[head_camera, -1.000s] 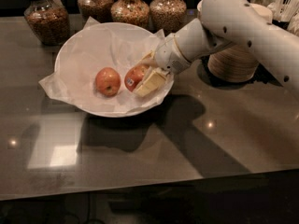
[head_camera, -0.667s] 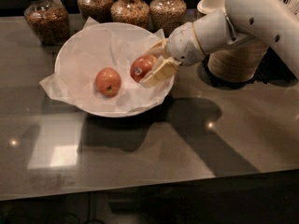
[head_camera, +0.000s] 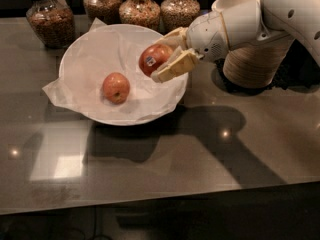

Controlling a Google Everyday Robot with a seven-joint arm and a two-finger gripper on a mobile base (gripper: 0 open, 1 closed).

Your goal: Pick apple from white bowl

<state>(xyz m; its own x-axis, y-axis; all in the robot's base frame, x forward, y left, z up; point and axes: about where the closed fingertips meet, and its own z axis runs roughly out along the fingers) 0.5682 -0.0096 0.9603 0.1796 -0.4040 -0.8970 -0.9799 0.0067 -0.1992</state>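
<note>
The white bowl [head_camera: 80, 59], wide and lined with crumpled tissue paper, sits on the dark table. My gripper [head_camera: 162, 56] reaches in from the right and is shut on the apple [head_camera: 152, 58], a red-orange one with a small white-and-blue sticker. It holds the apple lifted above the bowl's right side, clear of the paper. A second red apple [head_camera: 116, 87] without a sticker lies in the middle of the bowl, left of and below the gripper.
Several glass jars of grain stand along the back edge, one at the far left [head_camera: 49, 18] and others behind the bowl [head_camera: 141, 6]. A stack of paper bowls [head_camera: 255, 59] stands to the right, behind my arm. The table [head_camera: 200, 159] is glossy and reflective.
My gripper has risen and drawn to the right with the stickered apple, lifting it off the bowl's paper lining. The other apple has not moved.
</note>
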